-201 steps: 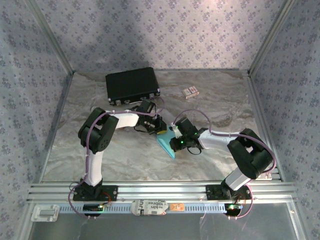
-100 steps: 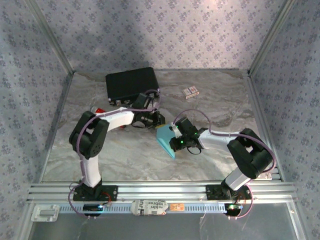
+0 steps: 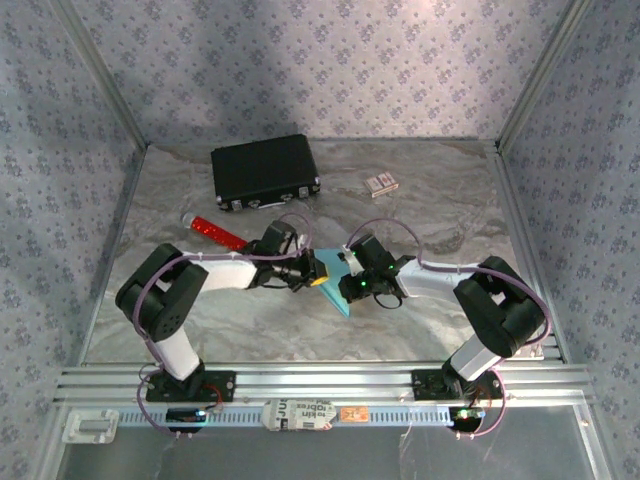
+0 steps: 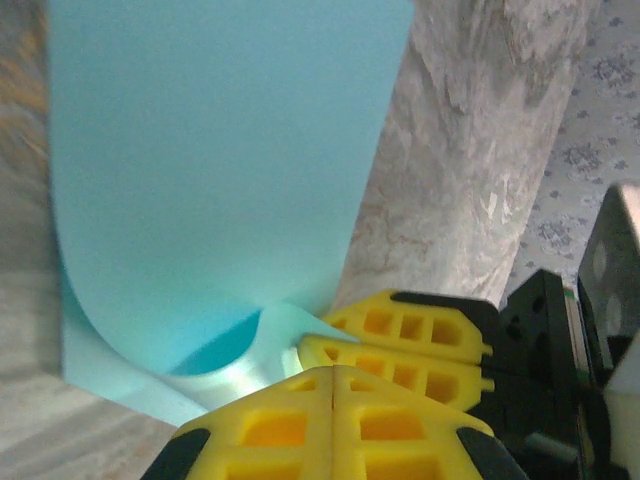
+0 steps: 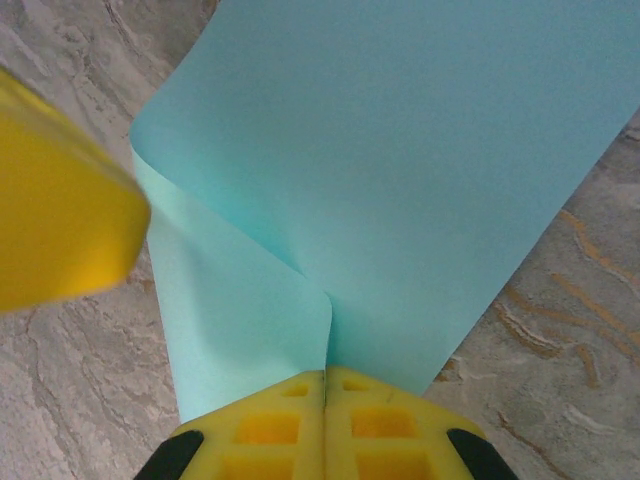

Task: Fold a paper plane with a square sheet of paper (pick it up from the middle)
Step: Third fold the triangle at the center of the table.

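The square sheet of paper point(image 3: 338, 298) is light cyan-blue and lies bent over on itself at the middle of the table. My right gripper point(image 5: 325, 373) is shut on it, with two layers of paper point(image 5: 420, 180) running into the seam between its fingers. My left gripper point(image 4: 333, 370) is shut, its tips above and apart from the right gripper's yellow fingers point(image 4: 400, 345) at the curled paper point(image 4: 220, 150). No paper shows in the left jaws' seam. From above, the left gripper point(image 3: 308, 272) and the right gripper point(image 3: 340, 280) are apart, with the sheet between them.
A black case point(image 3: 265, 172) lies at the back left. A small patterned card box point(image 3: 380, 183) sits at the back, right of it. A red tube point(image 3: 215, 232) lies behind the left forearm. Patterned walls close in three sides.
The left arm has risen and swung from beside the black case to the paper. Its jaws have closed. The red tube has come into sight. The right arm held still.
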Action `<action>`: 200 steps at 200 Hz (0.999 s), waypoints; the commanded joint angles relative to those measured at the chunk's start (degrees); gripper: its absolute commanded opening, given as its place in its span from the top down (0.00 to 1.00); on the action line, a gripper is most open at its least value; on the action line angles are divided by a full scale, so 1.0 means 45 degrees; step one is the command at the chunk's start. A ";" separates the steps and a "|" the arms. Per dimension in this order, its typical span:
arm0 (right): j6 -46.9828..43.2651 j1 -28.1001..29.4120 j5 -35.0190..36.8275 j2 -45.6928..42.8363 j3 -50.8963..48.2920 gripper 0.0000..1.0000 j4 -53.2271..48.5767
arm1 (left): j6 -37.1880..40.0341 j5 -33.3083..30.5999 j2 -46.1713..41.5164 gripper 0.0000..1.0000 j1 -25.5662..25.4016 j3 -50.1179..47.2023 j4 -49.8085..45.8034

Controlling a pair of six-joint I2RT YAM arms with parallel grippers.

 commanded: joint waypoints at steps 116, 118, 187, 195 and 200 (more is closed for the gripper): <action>0.0230 -0.0011 0.0475 0.0492 0.0086 0.94 -0.0495 | -0.1237 -0.0142 0.0531 1.00 -0.0618 -0.0812 0.2219; 0.0232 -0.0010 0.0488 0.0491 0.0081 0.94 -0.0492 | -0.1226 -0.0143 0.0537 1.00 -0.0624 -0.0802 0.2203; 0.0247 -0.0011 0.0460 0.0510 0.0060 0.94 -0.0459 | -0.1026 -0.0104 0.0917 1.00 -0.0624 -0.0740 0.2140; 0.0252 -0.0009 0.0470 0.0510 0.0060 0.94 -0.0469 | -0.1016 -0.0118 0.0963 1.00 -0.0638 -0.0724 0.2125; 0.0237 -0.0012 0.0460 0.0515 0.0058 0.94 -0.0466 | -0.0969 -0.0137 0.0981 1.00 -0.0643 -0.0710 0.2092</action>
